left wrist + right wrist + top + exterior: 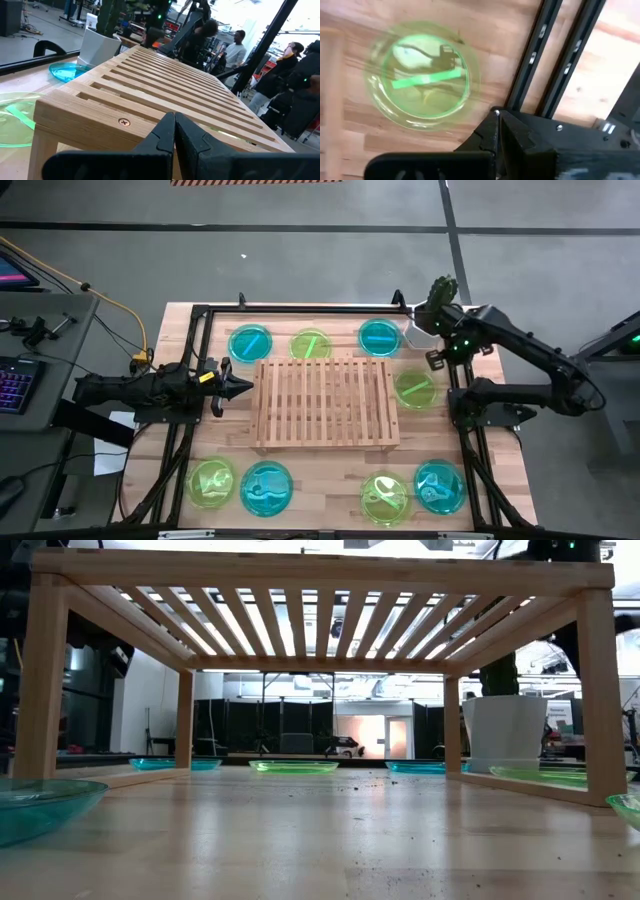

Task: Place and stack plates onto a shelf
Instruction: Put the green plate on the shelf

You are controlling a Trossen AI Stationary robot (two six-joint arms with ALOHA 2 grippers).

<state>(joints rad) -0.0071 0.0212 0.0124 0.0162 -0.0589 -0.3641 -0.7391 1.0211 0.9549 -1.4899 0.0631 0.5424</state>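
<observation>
**Both grippers closed and empty; no plate on the shelf yet.**
From above, the shelf [325, 402] lies long axis across the table, slats running front to back, eight plates [416, 388] ringing it. The left gripper [243, 388] points at the shelf's end and holds still. In its wrist view the right gripper [497, 116] hovers over the frame rail beside a green plate [422, 82]; clipping that rail seems unlikely.

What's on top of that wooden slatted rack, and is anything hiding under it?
Nothing sits on the rack; its slats are bare. The low view shows only bare table beneath it. The blue and green plates, like the green one, lie around it on the table.
</observation>
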